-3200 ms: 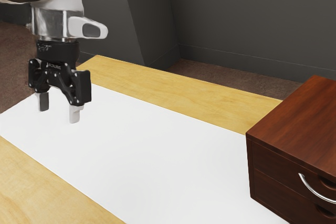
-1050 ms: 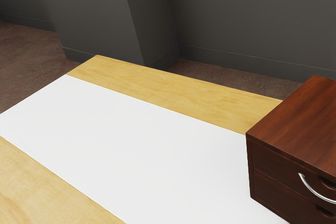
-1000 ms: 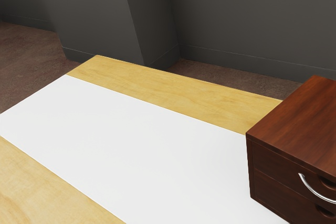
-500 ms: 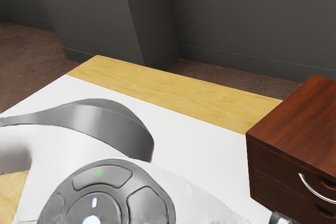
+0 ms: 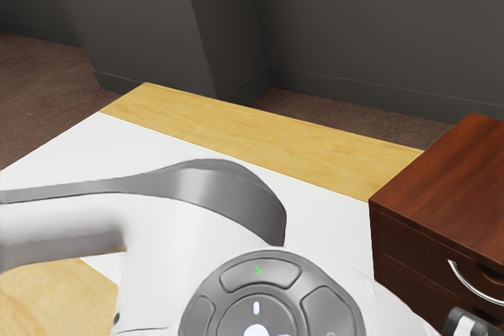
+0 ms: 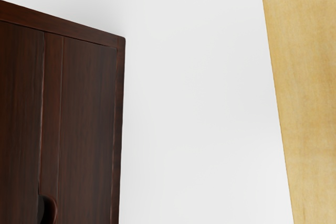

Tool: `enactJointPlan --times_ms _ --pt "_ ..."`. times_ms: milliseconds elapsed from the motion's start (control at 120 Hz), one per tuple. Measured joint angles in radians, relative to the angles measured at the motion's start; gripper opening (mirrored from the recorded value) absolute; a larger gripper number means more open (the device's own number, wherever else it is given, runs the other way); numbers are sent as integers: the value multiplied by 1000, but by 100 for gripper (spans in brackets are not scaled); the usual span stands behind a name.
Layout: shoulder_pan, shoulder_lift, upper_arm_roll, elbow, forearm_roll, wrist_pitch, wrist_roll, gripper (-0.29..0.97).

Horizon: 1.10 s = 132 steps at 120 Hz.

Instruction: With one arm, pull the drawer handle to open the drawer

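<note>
**Drawer shut, arm crowding the near side of the desk**

The drawer handle [image 5: 471, 282], a curved silver bar, sits on the upper drawer front [image 5: 409, 251] of a dark red-brown cabinet [image 5: 453, 186]. The cabinet stands at the end of the desk [image 5: 260, 135] on the exterior view's right, and the picture's edge cuts off part of it. The upper front lies flush with the lower drawer front [image 5: 417, 304], so the drawer appears closed.

In the wrist view the cabinet's face [image 6: 79, 129] shows close up, its seams running as thin lines down the wood. A small dark rounded shape [image 6: 46, 209] sits on one seam; too little of it shows to tell what it is.

A white mat [image 5: 331, 206] covers the middle of the desk and reaches the cabinet's foot. In the wrist view bare mat [image 6: 199, 103] lies beside the cabinet's corner, with a strip of bare desk wood [image 6: 307, 103] beyond it. A wooden strip along the desk's far edge is bare too.

The arm [image 5: 205, 202] bulks large over the desk's near edge. Its round grey joint cap [image 5: 264, 308], with a small green light, is near the cabinet's front. A small grey and black part of the arm [image 5: 465, 324] shows just below the handle. I cannot tell whether the gripper is open or closed, or whether it touches anything.
</note>
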<state>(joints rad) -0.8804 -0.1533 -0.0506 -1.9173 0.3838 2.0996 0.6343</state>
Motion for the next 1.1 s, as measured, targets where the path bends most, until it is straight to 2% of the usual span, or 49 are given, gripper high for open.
enactJointPlan --times_ms 133,283,850,1100 --pt "3 3 2 -1 2 12 6 68" --pt "47 30 8 3 25 51 8 68" --pt "54 82 11 14 55 78 -55 68" --pt "118 153 12 68 56 82 -74 68"
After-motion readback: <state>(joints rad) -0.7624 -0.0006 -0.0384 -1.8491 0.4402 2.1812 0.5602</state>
